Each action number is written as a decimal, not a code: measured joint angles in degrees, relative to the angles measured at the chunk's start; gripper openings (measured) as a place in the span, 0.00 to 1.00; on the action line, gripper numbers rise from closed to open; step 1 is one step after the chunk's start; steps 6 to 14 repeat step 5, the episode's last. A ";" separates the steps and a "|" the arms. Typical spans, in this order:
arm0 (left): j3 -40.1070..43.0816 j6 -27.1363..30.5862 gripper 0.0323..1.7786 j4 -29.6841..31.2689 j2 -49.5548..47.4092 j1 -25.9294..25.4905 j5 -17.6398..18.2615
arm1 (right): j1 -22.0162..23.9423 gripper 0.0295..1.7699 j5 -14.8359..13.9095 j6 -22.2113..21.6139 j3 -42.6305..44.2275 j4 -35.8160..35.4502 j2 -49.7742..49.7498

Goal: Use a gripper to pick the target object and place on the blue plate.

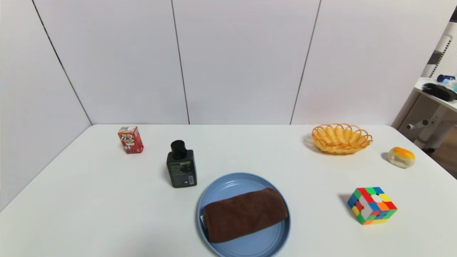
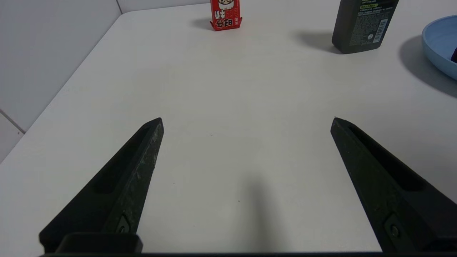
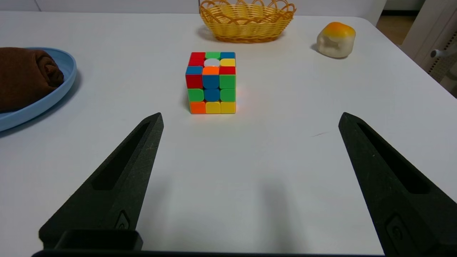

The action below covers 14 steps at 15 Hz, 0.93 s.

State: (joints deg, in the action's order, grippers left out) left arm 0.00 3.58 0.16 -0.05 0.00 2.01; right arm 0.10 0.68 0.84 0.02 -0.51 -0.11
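Both grippers hang low over the near edge of the white tabletop (image 1: 107, 214), jaws spread wide and holding nothing: the left gripper (image 2: 246, 119) over bare surface, the right gripper (image 3: 250, 115) facing a colour cube (image 3: 211, 82). Between them and further in, well clear of both, the brown rolled towel (image 1: 245, 215) lies across the blue plate (image 1: 264, 242). Beyond stand a dark bottle (image 1: 181, 169), a red carton (image 1: 130, 140), an orange wicker basket (image 1: 341, 138) and a bun-like object (image 1: 401, 157). White wall panels close the back.
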 joint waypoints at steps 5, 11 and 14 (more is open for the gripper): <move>0.00 0.00 0.95 0.00 0.00 0.00 -0.01 | 0.00 0.96 -0.44 -2.32 -0.02 0.11 0.00; 0.00 0.00 0.95 0.00 0.00 0.00 -0.01 | 0.00 0.96 -0.44 -2.32 -0.02 0.11 0.00; 0.00 0.00 0.95 0.00 0.00 0.00 -0.01 | 0.00 0.96 -0.44 -2.32 -0.02 0.11 0.00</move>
